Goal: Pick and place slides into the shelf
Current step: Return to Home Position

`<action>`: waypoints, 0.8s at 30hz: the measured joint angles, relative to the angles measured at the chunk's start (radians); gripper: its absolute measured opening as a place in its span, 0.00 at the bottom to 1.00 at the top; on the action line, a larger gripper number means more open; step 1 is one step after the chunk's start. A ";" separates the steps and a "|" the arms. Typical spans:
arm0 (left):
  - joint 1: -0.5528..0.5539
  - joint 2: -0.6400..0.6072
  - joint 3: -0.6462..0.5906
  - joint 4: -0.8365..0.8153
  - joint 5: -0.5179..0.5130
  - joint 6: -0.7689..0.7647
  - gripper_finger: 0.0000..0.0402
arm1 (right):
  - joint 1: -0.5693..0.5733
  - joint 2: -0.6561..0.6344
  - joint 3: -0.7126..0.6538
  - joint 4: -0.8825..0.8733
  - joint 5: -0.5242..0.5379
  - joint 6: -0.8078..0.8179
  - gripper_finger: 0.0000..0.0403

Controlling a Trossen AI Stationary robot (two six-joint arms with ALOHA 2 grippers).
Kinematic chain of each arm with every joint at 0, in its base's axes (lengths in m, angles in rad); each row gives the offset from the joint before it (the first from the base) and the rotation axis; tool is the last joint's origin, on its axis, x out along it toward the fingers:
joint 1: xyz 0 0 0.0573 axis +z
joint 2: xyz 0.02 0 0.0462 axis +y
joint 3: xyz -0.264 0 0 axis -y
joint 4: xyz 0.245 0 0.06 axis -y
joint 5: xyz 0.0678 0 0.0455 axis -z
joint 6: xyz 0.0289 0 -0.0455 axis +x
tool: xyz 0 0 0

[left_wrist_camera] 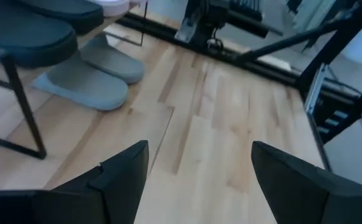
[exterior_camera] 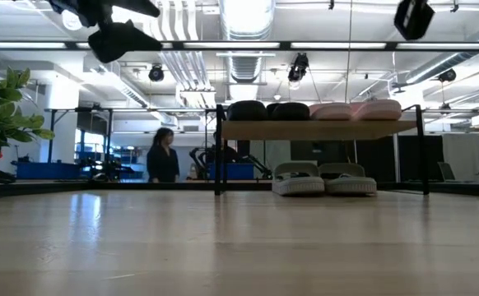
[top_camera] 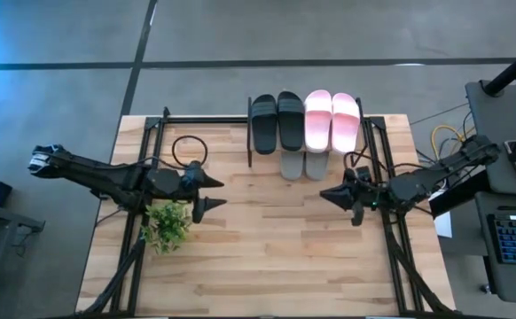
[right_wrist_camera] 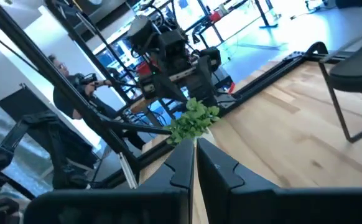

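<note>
Right, your left gripper [top_camera: 212,193] hangs above the table [top_camera: 276,257] on its own side. Its fingers are spread wide with nothing between them, as the left wrist view makes plain. Your right gripper [top_camera: 327,193] faces it from the other side, fingers pressed together and holding nothing. Both are raised off the wood and apart from the shelf [exterior_camera: 248,129]. I judge that suits arms heading to rest: neither has anything to carry, and up there they cannot knock the rack.

Beyond them, the slides sit where the job wants them. The black pair [top_camera: 276,120] and the pink pair [top_camera: 332,120] lie side by side on the top board and fill it. The grey pair [exterior_camera: 324,179] stands on the table beneath that board, presumably because the top had no room left. To my eye the placing is finished.

Mind what you cannot see. From above, the board and the upper slides cover most of the grey pair, and only the ends poke out toward the arms. At table height the upper pairs show only as low humps over the board's edge, and the top of that view cuts off both arms. The plant [top_camera: 168,226] stands near your left arm. A person [exterior_camera: 163,156] stands in the room behind, well away from the table.
</note>
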 joint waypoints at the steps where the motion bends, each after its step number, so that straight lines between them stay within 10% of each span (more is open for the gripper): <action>1: 0.000 0.003 0.000 0.015 -0.002 0.000 0.67 | 0.000 -0.024 -0.021 -0.001 -0.001 0.000 0.03; 10: 0.044 0.027 0.000 0.271 0.032 0.032 0.67 | -0.002 -0.211 -0.149 0.077 -0.126 -0.116 0.03; 19: 0.149 0.077 -0.006 0.449 0.417 0.047 0.67 | -0.002 -0.339 -0.183 0.075 -0.275 -0.223 0.03; 24: 0.156 0.115 -0.008 0.567 0.454 0.060 0.67 | -0.002 -0.407 -0.218 0.077 -0.328 -0.228 0.03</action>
